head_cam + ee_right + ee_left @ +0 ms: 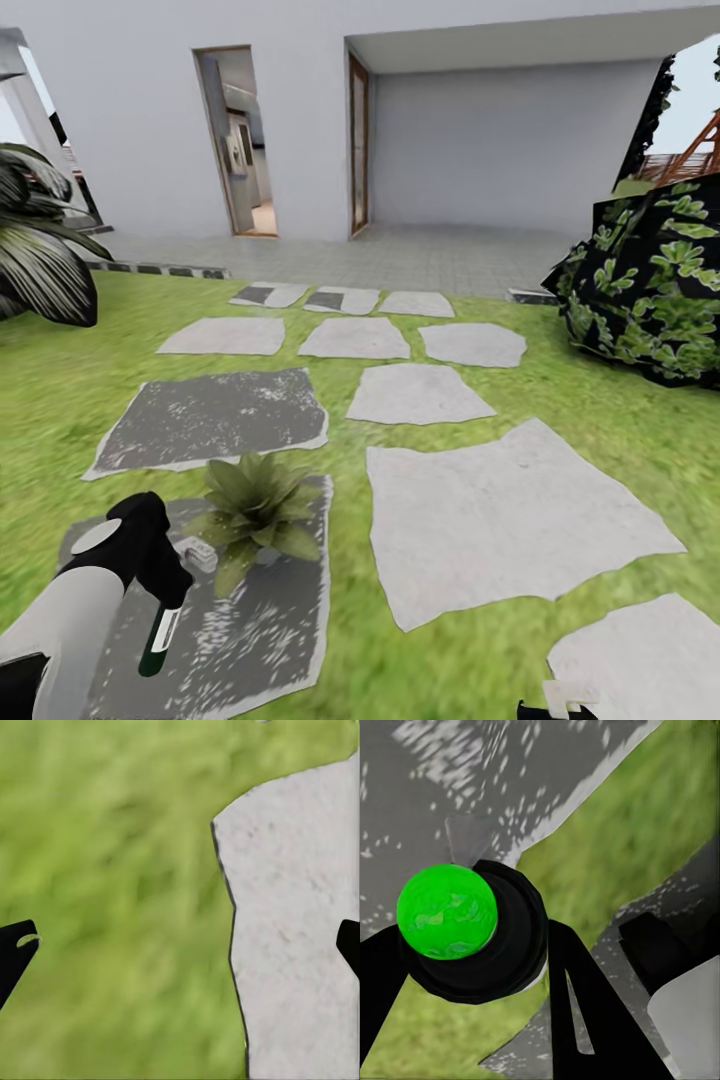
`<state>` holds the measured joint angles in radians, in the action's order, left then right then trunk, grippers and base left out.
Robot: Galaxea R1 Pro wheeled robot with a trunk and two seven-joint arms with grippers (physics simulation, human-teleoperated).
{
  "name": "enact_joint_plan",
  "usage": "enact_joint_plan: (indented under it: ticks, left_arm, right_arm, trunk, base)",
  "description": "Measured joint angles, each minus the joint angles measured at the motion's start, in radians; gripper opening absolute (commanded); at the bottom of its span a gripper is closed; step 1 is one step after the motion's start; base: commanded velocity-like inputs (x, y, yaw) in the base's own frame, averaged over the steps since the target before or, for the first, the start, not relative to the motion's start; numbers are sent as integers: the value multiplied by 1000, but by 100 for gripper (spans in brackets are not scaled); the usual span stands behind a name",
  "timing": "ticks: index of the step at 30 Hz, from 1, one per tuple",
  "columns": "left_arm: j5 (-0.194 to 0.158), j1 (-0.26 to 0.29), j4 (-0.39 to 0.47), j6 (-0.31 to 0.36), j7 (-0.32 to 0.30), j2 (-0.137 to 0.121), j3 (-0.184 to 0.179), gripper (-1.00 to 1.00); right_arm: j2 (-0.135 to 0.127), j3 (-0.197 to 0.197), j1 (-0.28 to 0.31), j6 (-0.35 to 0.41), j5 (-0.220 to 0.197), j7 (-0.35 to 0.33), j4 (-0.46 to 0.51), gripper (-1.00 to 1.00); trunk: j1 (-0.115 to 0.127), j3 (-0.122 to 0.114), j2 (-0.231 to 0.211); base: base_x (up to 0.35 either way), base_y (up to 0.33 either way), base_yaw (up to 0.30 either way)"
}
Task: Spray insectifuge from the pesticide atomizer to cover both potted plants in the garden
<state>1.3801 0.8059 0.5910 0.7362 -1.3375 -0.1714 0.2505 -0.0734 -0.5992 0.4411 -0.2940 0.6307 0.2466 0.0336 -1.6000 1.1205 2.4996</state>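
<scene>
Head high — wrists near lawn [60, 400]

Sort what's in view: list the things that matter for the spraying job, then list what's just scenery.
For the job:
- pesticide atomizer, held in the left gripper
- potted plant on the dark stepping stone

Just scenery:
- pale stepping stones
- leafy shrub
- palm fronds
- doorway
- lawn

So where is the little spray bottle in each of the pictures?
Head view: the pesticide atomizer hangs from the left gripper, low on the left.
Left wrist view: its round end shows bright green between the black fingers.
Right wrist view: not in it, just lawn and a pale stone.
Shared landmark: the dark speckled stepping stone under the bottle.
</scene>
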Motion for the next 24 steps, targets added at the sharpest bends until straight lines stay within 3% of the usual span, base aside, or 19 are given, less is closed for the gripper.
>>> enact_joint_plan:
  ticks: [9,17,21,24]
  left_arm:
    - [0,1,2,19,2,0,-7,-100]
    - [5,12,2,34,-7,5,-14,-100]
    - [37,29,3,81,-13,5,-65,-100]
    - [40,71,1,102,-18,5,-72,-100]
  right_arm:
    - [-1,0,0,0,0,1,1,100]
    - [-1,0,0,0,0,3,1,100]
    - [0,0,0,0,0,3,1,100]
    - [0,0,0,0,0,3,1,100]
  trunk:
    - [0,8,0]
    - [0,8,0]
    - [-1,8,0]
    - [0,8,0]
  base:
    - [129,-292,102]
    - [-50,-308,107]
    - [-210,-214,270]
    - [-95,-64,276]
